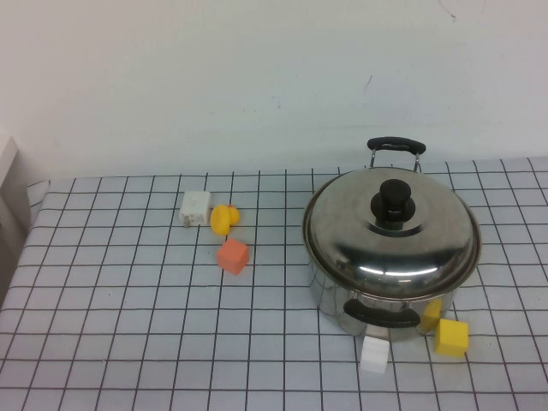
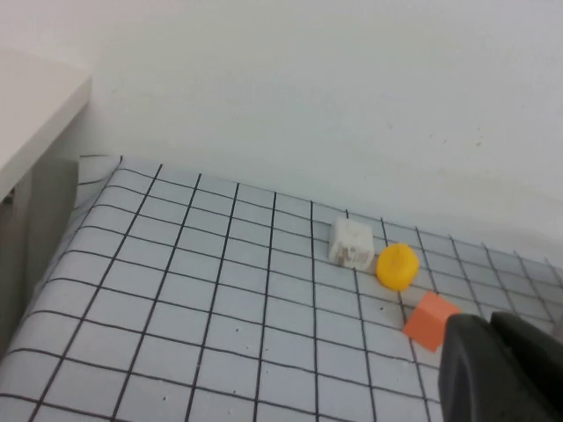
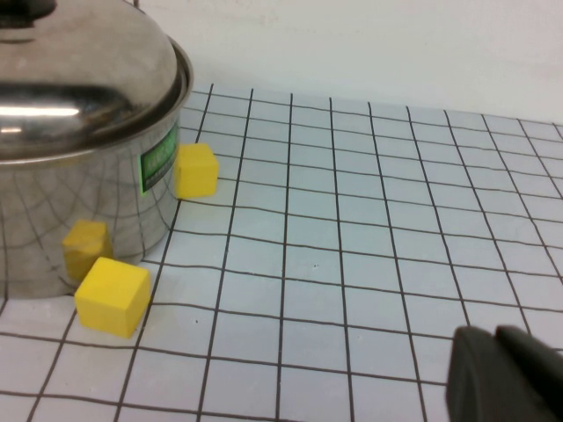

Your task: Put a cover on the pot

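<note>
High view: lid (image 1: 391,229) covers pot (image 1: 342,306), seemingly.

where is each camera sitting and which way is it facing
High view: raised on the robot's side, angled down at the gridded table and the lidded shiny steel pot; no arm shows.
Left wrist view: on the left arm, facing the white block, yellow round piece and orange cube; shut left tool at the edge.
Right wrist view: on the right arm, facing the pot's side and a yellow cube; right tool at the edge.
Shared: high and left wrist views both show the orange cube.
</note>
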